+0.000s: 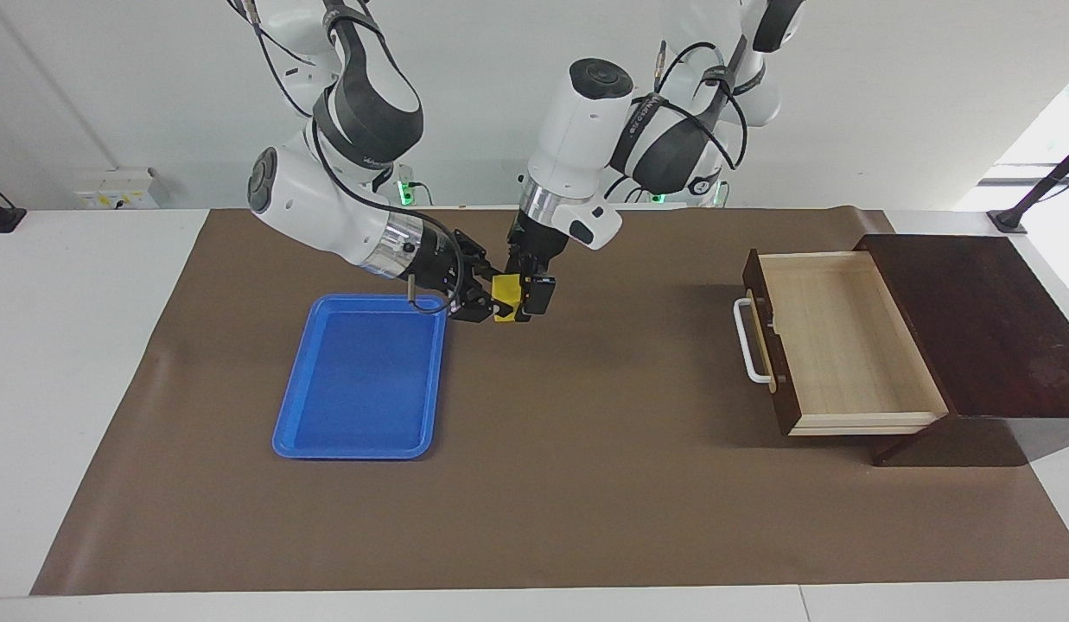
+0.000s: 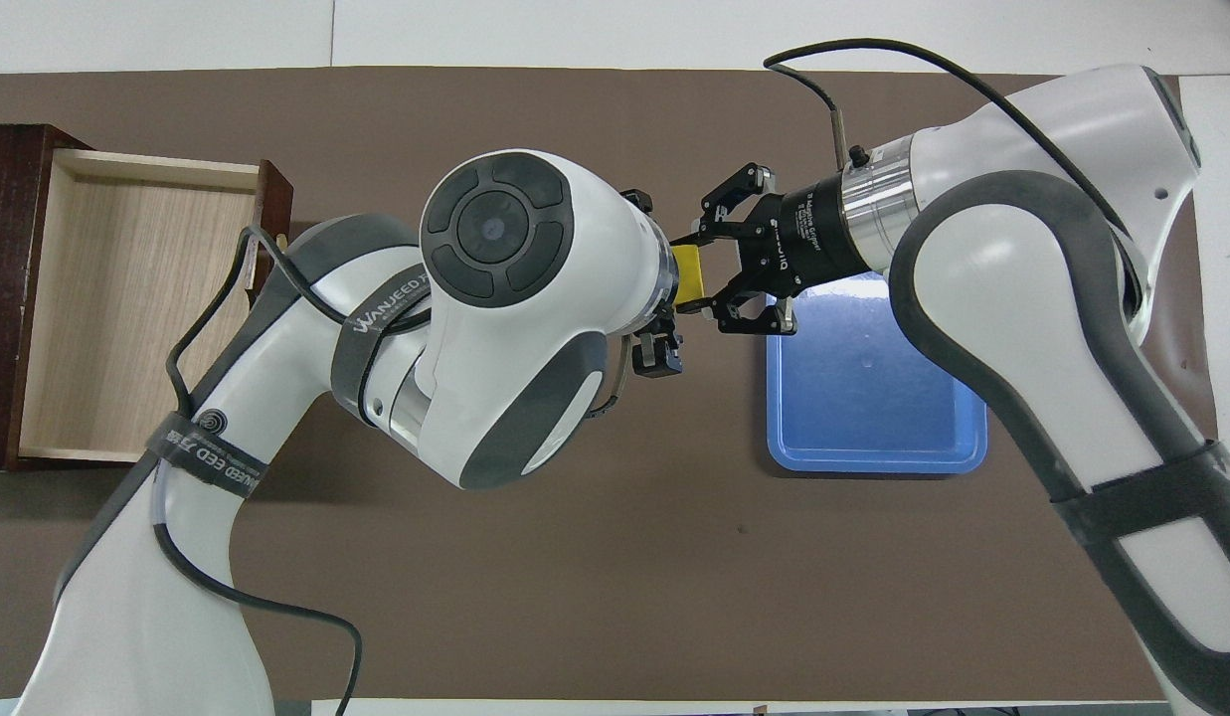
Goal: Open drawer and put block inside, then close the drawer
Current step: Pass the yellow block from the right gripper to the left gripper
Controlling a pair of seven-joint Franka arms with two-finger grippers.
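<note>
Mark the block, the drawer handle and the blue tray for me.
block (image 1: 503,299): facing view, its yellow face visible between the two grippers.
drawer handle (image 1: 743,341): facing view, middle of the white bar.
blue tray (image 1: 358,380): facing view, bare floor of the tray.

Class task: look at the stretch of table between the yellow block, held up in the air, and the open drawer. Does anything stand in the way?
Nothing visible does. The block hangs between the right pincer and left pincer; only bare brown mat lies between it and the open drawer.
</note>
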